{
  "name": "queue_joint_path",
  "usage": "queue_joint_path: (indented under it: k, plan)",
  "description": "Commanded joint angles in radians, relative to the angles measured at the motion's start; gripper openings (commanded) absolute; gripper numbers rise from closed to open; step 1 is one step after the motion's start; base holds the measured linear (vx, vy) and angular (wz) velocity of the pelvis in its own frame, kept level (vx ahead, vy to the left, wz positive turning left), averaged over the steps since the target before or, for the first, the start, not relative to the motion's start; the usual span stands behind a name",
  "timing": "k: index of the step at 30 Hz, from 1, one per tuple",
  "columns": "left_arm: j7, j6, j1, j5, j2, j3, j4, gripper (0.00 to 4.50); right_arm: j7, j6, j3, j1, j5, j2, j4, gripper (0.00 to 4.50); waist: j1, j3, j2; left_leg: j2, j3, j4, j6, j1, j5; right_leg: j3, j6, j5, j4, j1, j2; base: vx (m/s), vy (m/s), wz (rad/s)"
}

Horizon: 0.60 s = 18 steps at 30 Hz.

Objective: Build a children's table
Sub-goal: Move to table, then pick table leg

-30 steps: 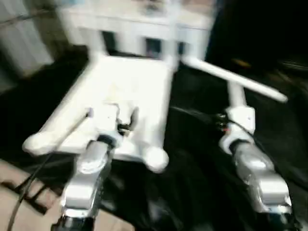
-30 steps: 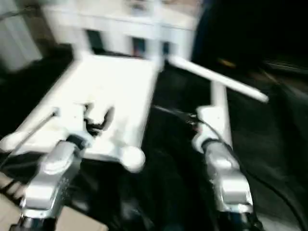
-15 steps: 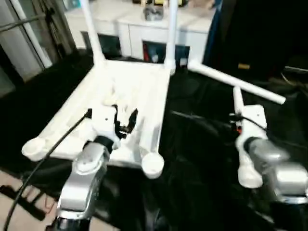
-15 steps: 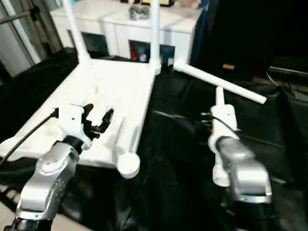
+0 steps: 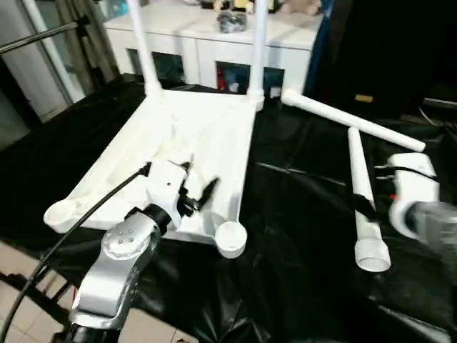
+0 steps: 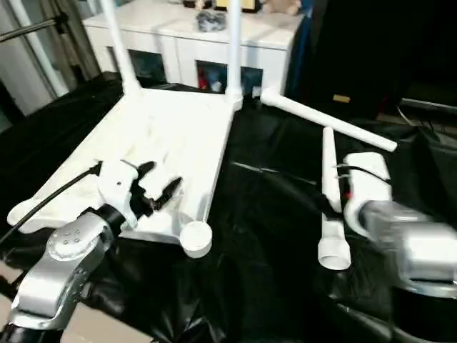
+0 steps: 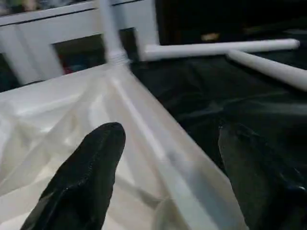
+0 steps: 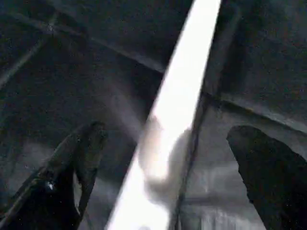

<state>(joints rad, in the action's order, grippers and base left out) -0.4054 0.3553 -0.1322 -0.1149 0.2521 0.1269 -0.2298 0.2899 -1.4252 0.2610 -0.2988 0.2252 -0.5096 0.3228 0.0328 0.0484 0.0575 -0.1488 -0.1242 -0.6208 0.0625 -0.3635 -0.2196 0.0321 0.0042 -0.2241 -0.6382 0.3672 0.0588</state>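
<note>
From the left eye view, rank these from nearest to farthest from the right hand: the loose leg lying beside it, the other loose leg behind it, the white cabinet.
1. Near loose leg, just left of the right hand.
2. Far loose leg, lying crosswise behind it.
3. White cabinet, at the back, beyond the upturned tabletop.

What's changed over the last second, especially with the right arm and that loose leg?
The right arm swung out to the right and its wrist turned. The right pincer now straddles the near loose leg, open and not gripping. That leg lies where it was on the black cloth. The left pincer stays open over the upturned tabletop; the far loose leg is unchanged.
</note>
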Motion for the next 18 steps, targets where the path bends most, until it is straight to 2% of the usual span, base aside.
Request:
queue_joint_path:
  k: [1, 3, 4, 7, 9, 10, 11, 14, 15, 16, 18]
  plan:
    - [-0.024, 0.019, 0.002, -0.007, 0.015, 0.008, -0.019, 3.59, 0.037, -0.083, 0.021, 0.020, 0.045, -0.015, 0.059, 4.47, 0.004, -0.050, -0.014, -0.051, 0.012, 0.077, -0.018, -0.005, -0.104, -0.047, -0.178, -0.188, 0.095, -0.038, 0.069, 0.000, 0.000, 0.00]
    - [-0.037, 0.024, 0.003, -0.011, 0.018, 0.015, -0.023, 3.59, 0.056, -0.126, 0.040, 0.047, 0.067, -0.022, 0.087, 4.47, 0.009, -0.053, -0.011, -0.054, 0.010, 0.073, -0.027, -0.001, -0.069, -0.047, -0.191, -0.127, 0.091, -0.037, 0.069, 0.000, 0.000, 0.00]
    - [-0.043, 0.026, 0.002, -0.013, 0.018, 0.019, -0.024, 3.59, 0.062, -0.151, 0.057, 0.059, 0.074, -0.015, 0.092, 4.47, 0.009, -0.056, -0.008, -0.055, 0.011, 0.073, -0.030, -0.003, -0.047, -0.043, -0.205, -0.089, 0.086, -0.041, 0.069, 0.000, 0.000, 0.00]
    - [-0.051, 0.026, -0.002, -0.013, 0.017, 0.030, -0.021, 3.59, 0.071, -0.178, 0.072, 0.073, 0.085, 0.003, 0.085, 4.47, 0.009, -0.058, -0.007, -0.058, 0.009, 0.072, -0.033, -0.001, -0.033, -0.041, -0.232, -0.026, 0.082, -0.042, 0.070, 0.000, 0.000, 0.00]
    - [-0.053, 0.030, -0.003, -0.013, 0.017, 0.043, -0.021, 3.59, 0.074, -0.189, 0.067, 0.083, 0.098, 0.032, 0.061, 4.47, 0.007, -0.054, -0.007, -0.058, 0.008, 0.075, -0.030, -0.001, -0.057, -0.041, -0.234, -0.052, 0.085, -0.042, 0.071, 0.000, 0.000, 0.00]
    - [-0.054, 0.031, -0.003, -0.013, 0.017, 0.045, -0.022, 3.59, 0.074, -0.189, 0.065, 0.085, 0.100, 0.036, 0.055, 4.47, 0.006, -0.052, -0.012, -0.058, 0.007, 0.077, -0.027, 0.000, -0.082, -0.042, -0.232, -0.098, 0.088, -0.041, 0.074, 0.000, 0.000, 0.00]
    - [-0.056, 0.033, -0.002, -0.013, 0.018, 0.047, -0.024, 3.59, 0.074, -0.189, 0.063, 0.090, 0.106, 0.041, 0.048, 4.47, 0.005, -0.050, -0.011, -0.059, 0.005, 0.077, -0.020, 0.002, -0.103, -0.043, -0.226, -0.140, 0.093, -0.039, 0.074, 0.000, 0.000, 0.00]
    - [-0.059, 0.036, 0.002, -0.011, 0.019, 0.048, -0.027, 3.59, 0.072, -0.189, 0.049, 0.097, 0.109, 0.040, 0.032, 4.47, 0.005, -0.048, -0.011, -0.060, 0.002, 0.080, -0.004, 0.004, -0.124, -0.043, -0.207, -0.189, 0.098, -0.036, 0.073, 0.000, 0.000, 0.00]
    - [-0.059, 0.038, 0.005, -0.009, 0.020, 0.048, -0.029, 3.59, 0.070, -0.189, 0.039, 0.100, 0.108, 0.038, 0.020, 4.47, 0.002, -0.047, -0.028, -0.060, -0.001, 0.081, -0.006, 0.002, -0.125, -0.043, -0.202, -0.198, 0.101, -0.036, 0.072, 0.000, 0.000, 0.00]
    - [-0.060, 0.039, 0.007, -0.008, 0.021, 0.048, -0.030, 3.59, 0.067, -0.189, 0.032, 0.103, 0.107, 0.037, 0.010, 4.47, 0.005, -0.046, -0.019, -0.061, 0.000, 0.083, -0.003, 0.002, -0.124, -0.042, -0.197, -0.217, 0.099, -0.035, 0.074, 0.000, 0.000, 0.00]
    - [-0.061, 0.043, 0.012, -0.006, 0.025, 0.050, -0.034, 3.59, 0.062, -0.189, 0.023, 0.107, 0.107, 0.040, -0.012, 4.47, 0.004, -0.046, -0.018, -0.062, -0.003, 0.083, 0.004, 0.004, -0.131, -0.042, -0.186, -0.241, 0.101, -0.032, 0.074, 0.000, 0.000, 0.00]
